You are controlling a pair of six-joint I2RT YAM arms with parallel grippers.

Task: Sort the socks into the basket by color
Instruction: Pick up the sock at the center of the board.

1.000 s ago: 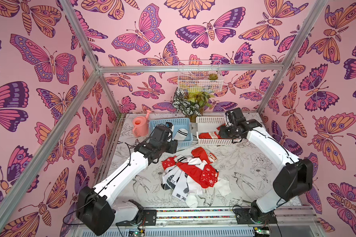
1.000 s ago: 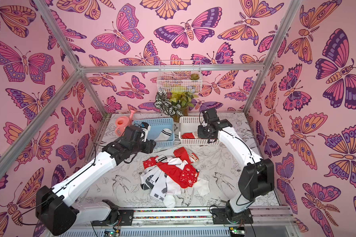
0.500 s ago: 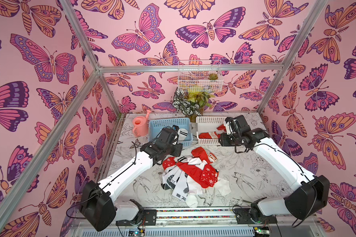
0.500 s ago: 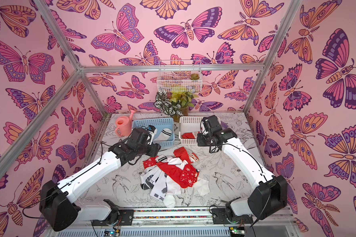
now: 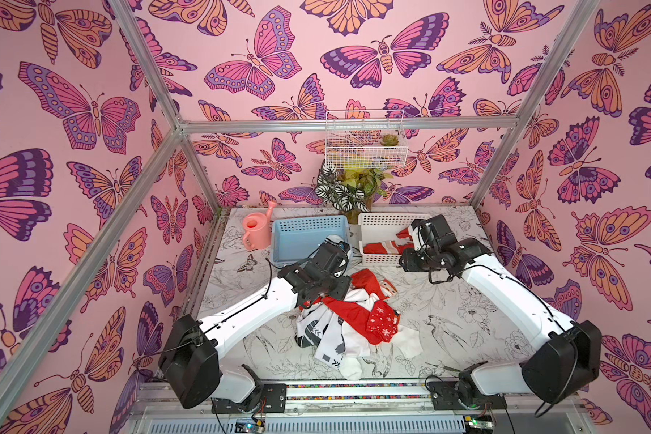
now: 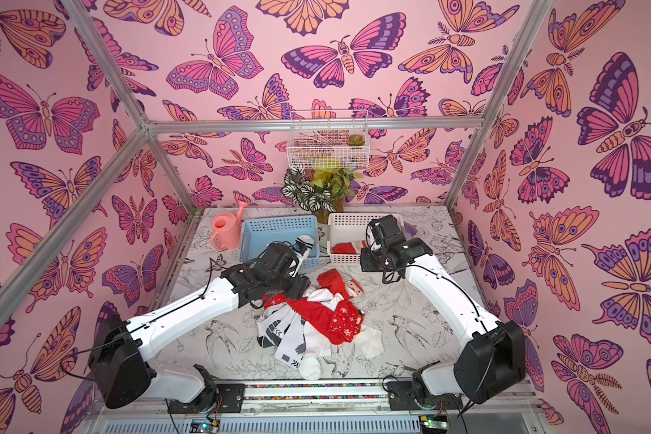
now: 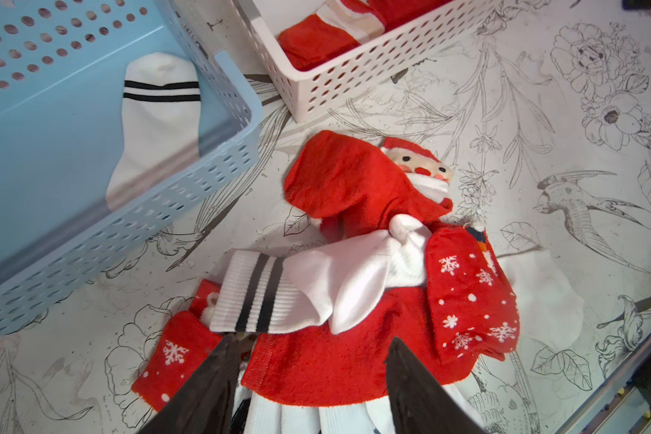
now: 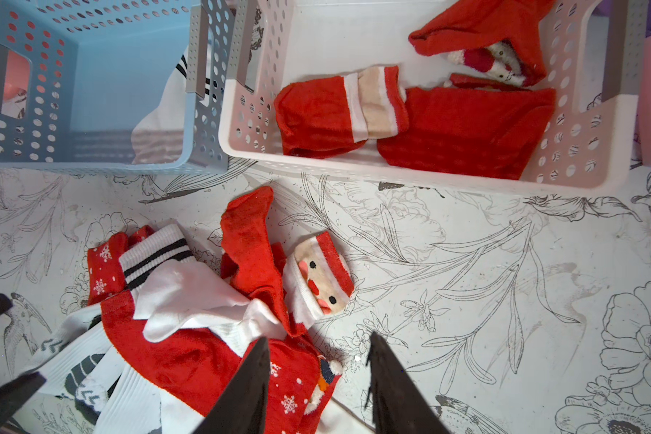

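Heaped on worktop: socks, red snowflaked and Santa-faced tangled with white black-striped | striped white sock in blue basket, red ones in white basket | left gripper, right gripper spread, empty, by heap

Nothing legible: no text, label, brand or number.
Only pictorial marks to note: white snowflakes on a red sock, a Santa face on a second red sock, black chevrons on a white sock (decoration, not lettering).
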